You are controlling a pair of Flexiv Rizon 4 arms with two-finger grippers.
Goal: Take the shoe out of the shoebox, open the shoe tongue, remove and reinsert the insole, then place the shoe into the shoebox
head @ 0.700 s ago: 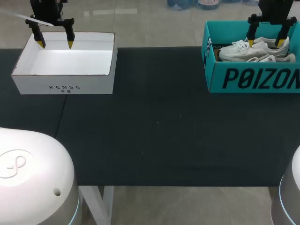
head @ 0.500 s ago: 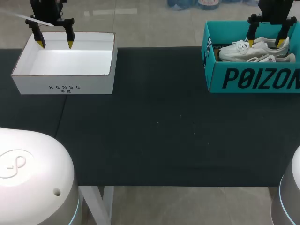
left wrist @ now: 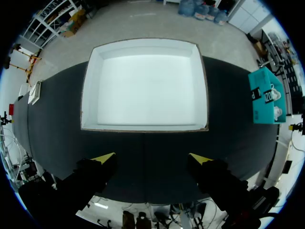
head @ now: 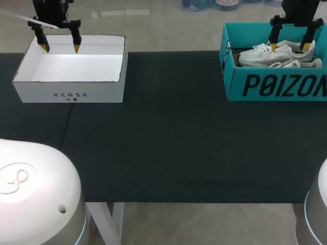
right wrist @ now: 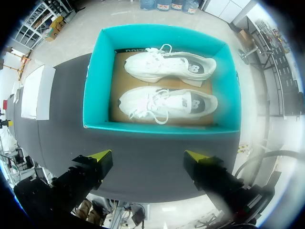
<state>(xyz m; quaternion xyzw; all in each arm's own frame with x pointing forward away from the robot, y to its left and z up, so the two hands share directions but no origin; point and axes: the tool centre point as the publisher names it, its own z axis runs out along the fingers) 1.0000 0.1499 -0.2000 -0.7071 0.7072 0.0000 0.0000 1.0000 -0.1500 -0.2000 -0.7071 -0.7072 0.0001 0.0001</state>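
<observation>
Head view, near to far. Mat is covering the table in front of the shoebox, bare between it and me, probably being left as the working area for the tongue and insole steps.

Shoebox is sitting lid off at the mat's far edge on my right side. Two white shoes are lying inside it, side by side. In the right wrist view the nearer shoe is resting next to the shoebox wall closest to the fingers, and the farther shoe is lying behind it. Both are showing their sides and laces, all toes pointing one way, as packed.

White box is standing well apart from the shoebox, across the mat on my left, nothing showing in it.

Right gripper is hovering above the shoebox, fingers spread wide, holding nothing, touching neither shoe. Right wrist view is confirming: right gripper apart, the whole shoebox lying ahead of the tips. Judgement: it is posing for the first pick, and nothing has been taken out yet.

Left gripper is hanging far from the shoebox, over the white box's far side, also spread and holding nothing. I judge that it is parking clear of the right arm's reach.
</observation>
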